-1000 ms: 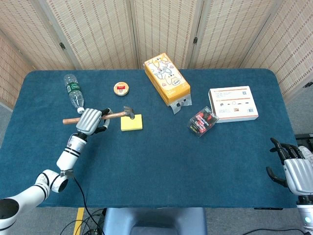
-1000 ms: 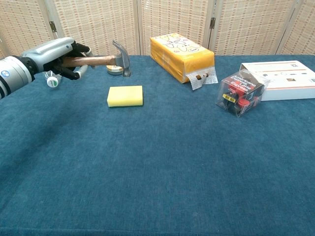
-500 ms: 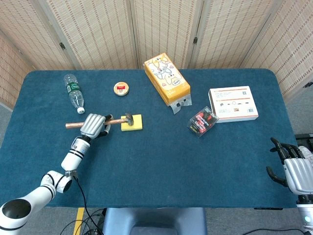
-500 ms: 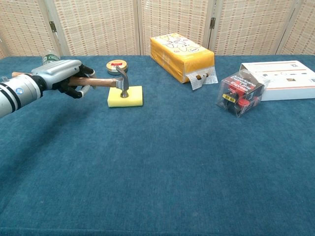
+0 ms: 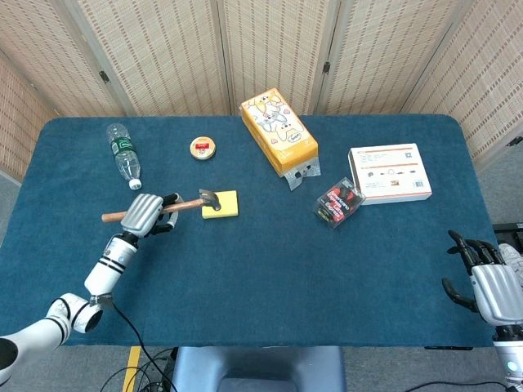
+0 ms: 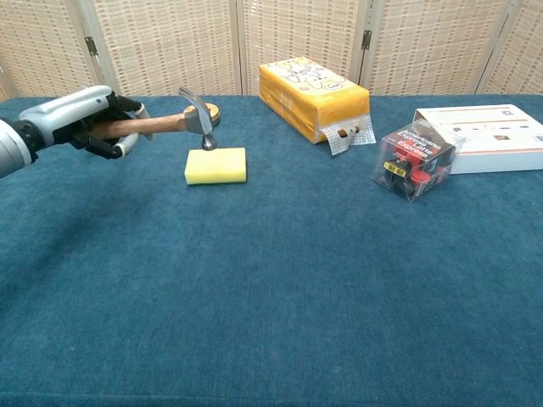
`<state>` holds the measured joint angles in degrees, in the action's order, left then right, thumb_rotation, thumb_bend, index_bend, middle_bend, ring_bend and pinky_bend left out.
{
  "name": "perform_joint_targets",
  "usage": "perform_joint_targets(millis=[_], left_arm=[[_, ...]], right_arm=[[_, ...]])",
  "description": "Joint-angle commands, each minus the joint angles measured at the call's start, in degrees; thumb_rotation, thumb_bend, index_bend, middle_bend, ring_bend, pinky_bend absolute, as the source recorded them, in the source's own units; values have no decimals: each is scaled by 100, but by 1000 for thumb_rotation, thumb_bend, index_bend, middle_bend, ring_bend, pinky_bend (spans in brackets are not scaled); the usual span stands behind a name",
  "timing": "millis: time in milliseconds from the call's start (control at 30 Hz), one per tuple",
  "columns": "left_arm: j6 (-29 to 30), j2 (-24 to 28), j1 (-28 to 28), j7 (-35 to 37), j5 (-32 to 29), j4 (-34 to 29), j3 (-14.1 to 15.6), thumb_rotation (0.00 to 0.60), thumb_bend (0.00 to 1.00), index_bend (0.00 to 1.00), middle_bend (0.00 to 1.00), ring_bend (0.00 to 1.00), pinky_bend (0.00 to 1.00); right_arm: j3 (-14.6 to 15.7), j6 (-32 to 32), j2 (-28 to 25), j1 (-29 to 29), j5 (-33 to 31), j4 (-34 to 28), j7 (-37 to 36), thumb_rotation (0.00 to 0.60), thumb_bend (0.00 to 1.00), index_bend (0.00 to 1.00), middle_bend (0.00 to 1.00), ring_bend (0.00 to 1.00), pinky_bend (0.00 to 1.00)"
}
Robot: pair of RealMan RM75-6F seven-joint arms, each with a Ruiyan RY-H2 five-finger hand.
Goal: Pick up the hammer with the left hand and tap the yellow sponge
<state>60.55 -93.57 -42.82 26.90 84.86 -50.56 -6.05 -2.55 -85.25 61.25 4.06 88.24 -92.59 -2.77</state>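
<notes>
The left hand [image 5: 144,214] grips the wooden handle of the hammer [image 5: 176,206], its fingers wrapped around the shaft near the middle, so the butt end sticks out behind toward the counter's left edge. In the chest view the left hand [image 6: 85,120] holds the hammer [image 6: 182,119] roughly level, with the metal head pointing down just above the left end of the yellow sponge [image 6: 215,165] — whether the face touches the sponge cannot be told. From the head view the yellow sponge [image 5: 220,204] lies flat on the blue counter [image 5: 261,278], left of centre.

The right hand [image 5: 492,286] sits at the counter's near right corner, holding nothing, its dark fingers spread and slightly curled.

Behind the sponge stand a small round tin [image 5: 203,148] and a clear plastic bottle [image 5: 122,152] lying on its side. An orange carton [image 5: 279,131] lies further right — then a small dark packet [image 5: 338,202] and a white box [image 5: 390,172].
</notes>
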Motion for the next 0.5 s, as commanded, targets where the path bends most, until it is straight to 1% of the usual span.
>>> perform_joint_targets(millis=[33, 67, 100, 133, 167, 200, 233, 300, 367, 433, 500], left_arm=[[6, 193, 126, -266, 79, -277, 162, 600, 678, 700, 855, 704, 712], [-124, 321, 155, -407, 41, -464, 220, 600, 657, 634, 794, 660, 694], [-271, 450, 172, -521, -15, -654, 263, 600, 613, 542, 704, 585, 655], [-471, 648, 192, -676, -114, -950, 303, 600, 539, 420, 571, 465, 582], [-589, 797, 213, -805, -209, -1178, 311, 600, 492, 351, 493, 392, 529], [-659, 933, 245, -941, -313, -1398, 303, 600, 426, 248, 373, 279, 439], [-672, 1081, 307, -1108, -449, -1663, 273, 600, 388, 182, 297, 210, 376], [-600, 1253, 425, -1296, -630, -1994, 225, 600, 346, 105, 218, 130, 305], [-529, 1438, 556, -1479, -829, -2332, 182, 600, 321, 57, 173, 91, 274], [-430, 1578, 664, -1609, -949, -2586, 153, 600, 302, 27, 152, 77, 263], [-193, 1695, 822, -1735, -1054, -2846, 102, 600, 295, 21, 149, 76, 262]], right_arm=[[1, -9, -5, -9, 0, 10, -18, 600, 260, 57, 345, 196, 191], [3, -10, -9, -11, -1, 14, -26, 600, 260, 57, 345, 196, 191], [4, -9, -11, -13, 0, 18, -32, 600, 260, 57, 345, 196, 191], [4, -10, -12, -14, -1, 25, -42, 600, 260, 57, 345, 196, 191], [3, -8, -11, -13, -3, 32, -50, 600, 260, 57, 345, 196, 191], [1, -3, -9, -11, -6, 39, -59, 600, 260, 57, 345, 196, 191], [-2, 5, -7, -5, -10, 48, -71, 600, 260, 57, 345, 196, 191], [-6, 27, -5, 6, -16, 62, -84, 600, 260, 57, 345, 196, 191], [-11, 52, -6, 26, -14, 74, -94, 600, 260, 57, 345, 196, 191], [-17, 64, -3, 41, -5, 81, -99, 600, 260, 57, 345, 196, 191], [-23, 84, -3, 61, -1, 89, -107, 600, 260, 57, 345, 196, 191]])
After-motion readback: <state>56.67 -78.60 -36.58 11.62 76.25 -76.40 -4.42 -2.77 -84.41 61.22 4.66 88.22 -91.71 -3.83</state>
